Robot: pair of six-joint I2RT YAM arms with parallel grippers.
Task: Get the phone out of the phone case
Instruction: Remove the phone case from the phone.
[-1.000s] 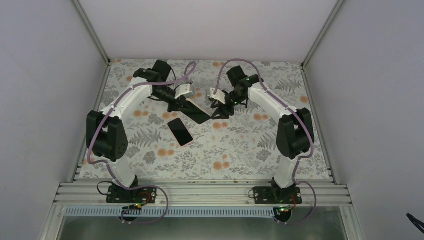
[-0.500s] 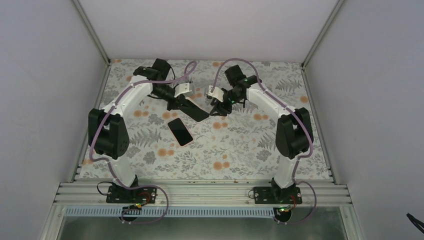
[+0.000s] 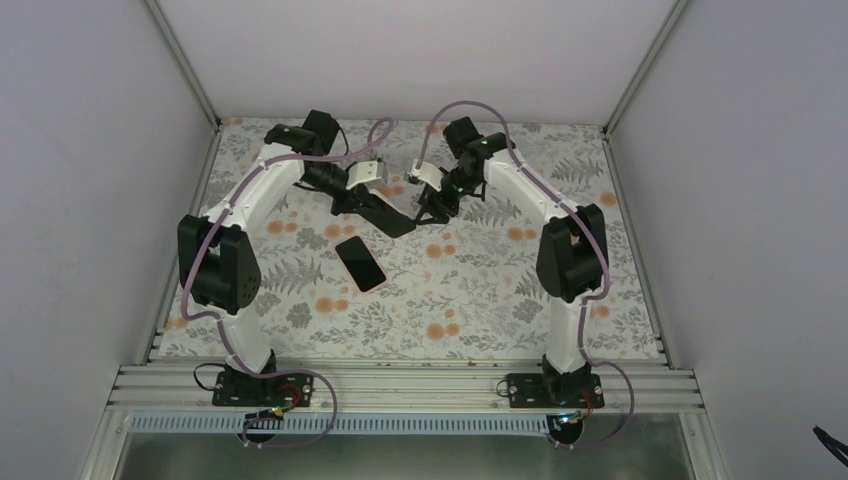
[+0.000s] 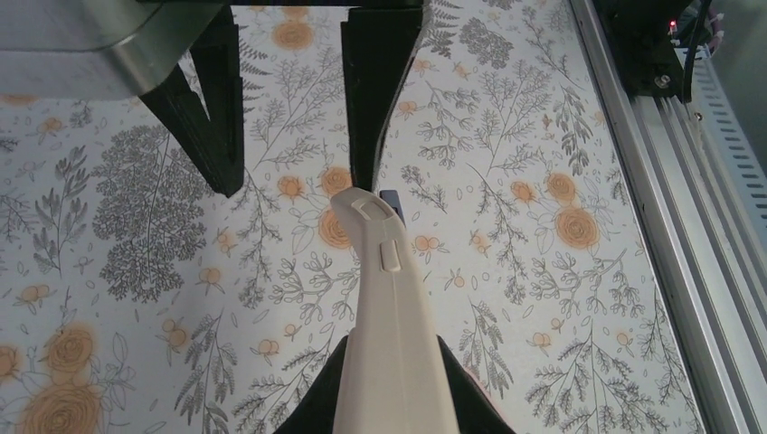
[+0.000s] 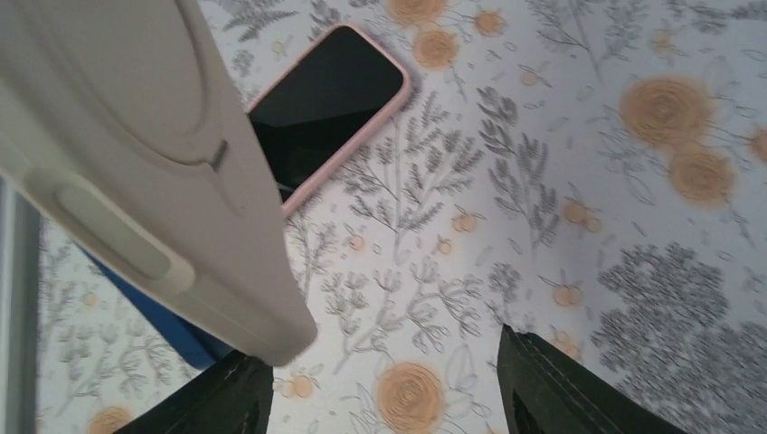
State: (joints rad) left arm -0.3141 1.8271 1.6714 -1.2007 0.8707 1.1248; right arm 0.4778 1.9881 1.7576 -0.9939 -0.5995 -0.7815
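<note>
The phone [image 3: 360,263], black-screened with a pink rim, lies flat on the floral table, also seen in the right wrist view [image 5: 330,99]. My left gripper [image 3: 368,200] [image 4: 391,362] is shut on one end of the cream phone case [image 4: 389,298], which it holds edge-up above the table. From above the phone case [image 3: 390,217] looks dark. My right gripper [image 3: 431,212] [image 5: 375,348] is open. The case's free end [image 5: 154,172] sits just beside one of its fingers [image 5: 226,398], not between them. I cannot tell whether the two touch.
The aluminium rail [image 4: 651,208] runs along the table edge on the right of the left wrist view. Grey walls [image 3: 100,150] enclose the table on three sides. A blue surface [image 5: 154,325] shows behind the case.
The right arm has swung left and back, bringing its open gripper closer to the case's free end. The left gripper and the case have lifted slightly. The phone has not moved.
</note>
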